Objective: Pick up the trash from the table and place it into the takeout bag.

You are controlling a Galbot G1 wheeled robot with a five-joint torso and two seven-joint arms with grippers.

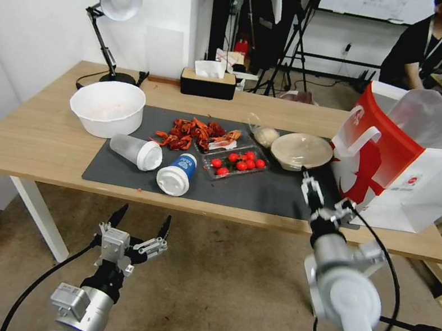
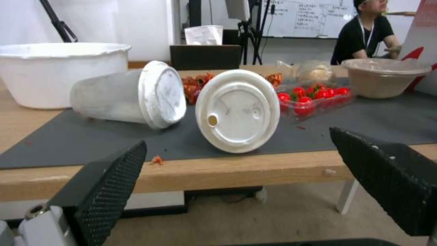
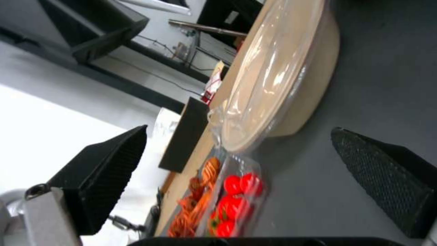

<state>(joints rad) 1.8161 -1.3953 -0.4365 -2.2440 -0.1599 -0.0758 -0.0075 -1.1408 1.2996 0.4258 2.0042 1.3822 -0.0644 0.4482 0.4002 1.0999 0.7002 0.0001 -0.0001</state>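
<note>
The right pincer (image 1: 322, 198), spread wide and empty, reaches over the surface (image 1: 37, 139) toward the lidded plastic bowl (image 1: 301, 150) beside the takeout bag (image 1: 404, 163), seemingly to grasp it, while the left pincer (image 1: 141, 221) hangs open in front of the near edge.
</note>
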